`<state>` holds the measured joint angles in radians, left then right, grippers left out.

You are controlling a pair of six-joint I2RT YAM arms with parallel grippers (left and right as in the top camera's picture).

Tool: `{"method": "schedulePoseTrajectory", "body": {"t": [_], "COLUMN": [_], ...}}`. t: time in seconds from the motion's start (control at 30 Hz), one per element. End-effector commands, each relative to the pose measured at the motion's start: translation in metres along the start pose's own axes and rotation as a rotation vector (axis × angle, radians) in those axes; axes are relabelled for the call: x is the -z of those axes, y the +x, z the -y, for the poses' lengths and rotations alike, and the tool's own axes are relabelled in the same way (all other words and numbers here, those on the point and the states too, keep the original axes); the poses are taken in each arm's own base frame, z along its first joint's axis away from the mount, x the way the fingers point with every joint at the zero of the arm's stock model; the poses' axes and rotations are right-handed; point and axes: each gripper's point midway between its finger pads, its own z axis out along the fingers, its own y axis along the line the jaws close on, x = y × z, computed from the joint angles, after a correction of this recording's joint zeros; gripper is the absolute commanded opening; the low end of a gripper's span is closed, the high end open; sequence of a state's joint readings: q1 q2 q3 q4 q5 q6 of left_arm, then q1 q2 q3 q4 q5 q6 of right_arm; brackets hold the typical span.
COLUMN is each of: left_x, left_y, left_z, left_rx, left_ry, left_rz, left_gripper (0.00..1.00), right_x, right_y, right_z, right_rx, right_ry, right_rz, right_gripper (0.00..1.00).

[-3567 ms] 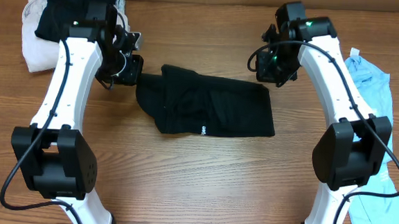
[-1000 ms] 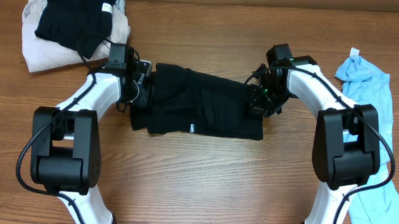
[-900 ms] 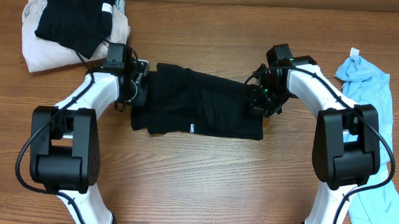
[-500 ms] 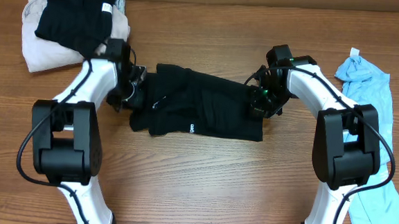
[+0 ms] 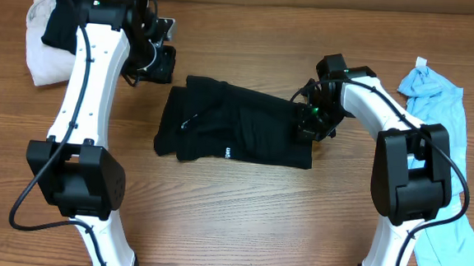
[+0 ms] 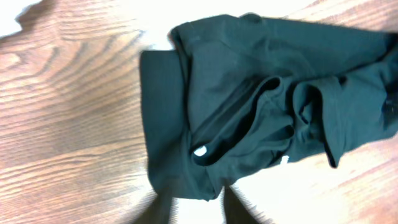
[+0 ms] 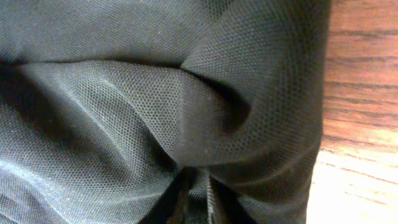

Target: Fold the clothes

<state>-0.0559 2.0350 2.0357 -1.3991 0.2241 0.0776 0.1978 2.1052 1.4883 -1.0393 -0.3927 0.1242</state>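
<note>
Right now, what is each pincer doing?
Left pincer: open, empty.
Right pincer: slightly open, letting go of the black shirt.

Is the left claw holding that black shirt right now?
No, the left gripper hangs apart from the black shirt, touching none of it.
</note>
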Motion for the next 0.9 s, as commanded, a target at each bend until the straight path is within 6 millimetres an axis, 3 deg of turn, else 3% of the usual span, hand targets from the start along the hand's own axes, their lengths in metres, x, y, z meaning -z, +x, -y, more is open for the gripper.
{"method": "schedulePoseTrajectory", "body": {"t": [0.0,0.1,0.2,0.33,0.6,0.87], "left_x": [-0.01,-0.024,-0.042,-0.066,-0.116,-0.148], "left_y": [0.008,0.015,0.021,0.029,0.051,0.059], "left_z": [-0.008,-0.018,-0.027,-0.039,-0.05,-0.056], "left_rx": [0.033,0.057,0.075,0.099,0.054,0.042], "left_ry": [0.002,0.005,0.009,0.016,0.055,0.055], "left_rz": [-0.03,-0.052,-0.068,-0.073,-0.074,-0.027], "left_gripper": [0.75,0.88,0.95,1.0,1.0,0.92], "right_x": [-0.002,-0.002,-0.002,-0.002,-0.002,-0.002], "right_y": [0.001,0.0,-0.001,-0.001,-0.002,-0.002], "right_z": [0.001,0.001,0.001,0.001,0.004,0.005], "right_rx": [0.026,0.032,0.052,0.056,0.056,0.055], "right_ry": [0.006,0.005,0.005,0.009,0.024,0.032], "right_rz": [-0.003,0.004,0.007,0.008,0.012,0.011], "right_gripper": [0.23,0.35,0.43,0.45,0.46,0.46]}}
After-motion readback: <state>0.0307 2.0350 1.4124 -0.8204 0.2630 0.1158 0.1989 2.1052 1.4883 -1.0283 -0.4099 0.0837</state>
